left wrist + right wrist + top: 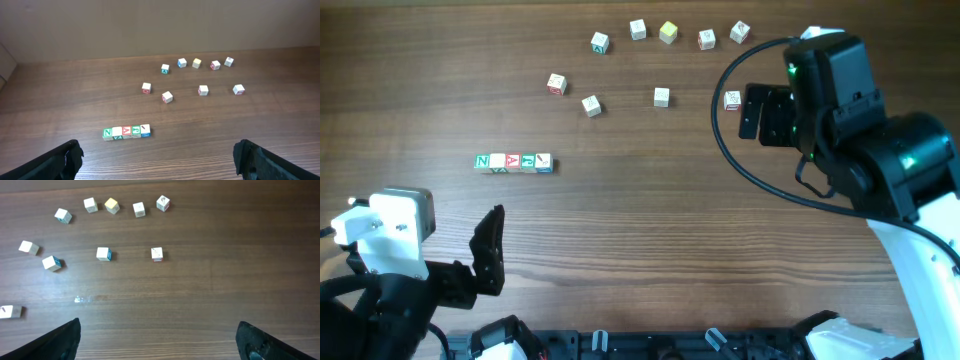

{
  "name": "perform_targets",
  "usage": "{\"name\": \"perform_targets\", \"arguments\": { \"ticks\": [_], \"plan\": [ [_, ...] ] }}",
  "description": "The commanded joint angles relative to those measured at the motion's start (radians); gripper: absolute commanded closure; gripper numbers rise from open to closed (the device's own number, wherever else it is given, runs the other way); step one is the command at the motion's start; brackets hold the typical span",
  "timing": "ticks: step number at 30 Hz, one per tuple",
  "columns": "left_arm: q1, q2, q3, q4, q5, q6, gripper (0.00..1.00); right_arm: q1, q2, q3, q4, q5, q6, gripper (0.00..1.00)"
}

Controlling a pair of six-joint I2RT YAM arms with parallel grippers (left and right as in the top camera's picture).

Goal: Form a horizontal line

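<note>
Wooden table (650,230) holds a straight, touching row of letter cubes (513,162); left gripper (157,152) and right gripper (157,330) hang wide apart, empty, seemingly finished.

You have a dark wooden table (650,230) under everything. The horizontal line (513,162) of touching letter cubes lies at about nine o'clock from its middle (green N on the outer end). Nine loose cubes (662,97) lie scattered from eleven to one o'clock, with a yellowish cube (668,32) near twelve.
</note>
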Motion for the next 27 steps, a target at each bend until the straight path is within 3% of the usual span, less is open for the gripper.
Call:
{"name": "perform_targets", "arguments": {
  "ticks": [1, 10, 20, 23, 27],
  "plan": [
    [-0.003, 0.0, -0.003, -0.001, -0.006, 0.013, 0.0, 0.002, -0.112, 0.048, -0.003, 0.022, 0.013, 0.0],
    [-0.003, 0.0, -0.003, -0.001, -0.006, 0.013, 0.0, 0.002, -0.286, 0.048, -0.016, 0.022, 0.013, 0.0],
    [-0.003, 0.0, -0.003, -0.001, -0.006, 0.013, 0.0, 0.007, -0.323, 0.047, -0.156, 0.086, -0.014, 0.0],
    [-0.003, 0.0, -0.003, -0.001, -0.006, 0.013, 0.0, -0.022, -0.332, 0.024, -0.06, 0.138, -0.029, 0.0],
    [-0.003, 0.0, -0.003, -0.001, -0.006, 0.013, 0.0, -0.111, -0.385, -0.078, 0.151, 0.024, -0.195, 0.01]
  ]
}}
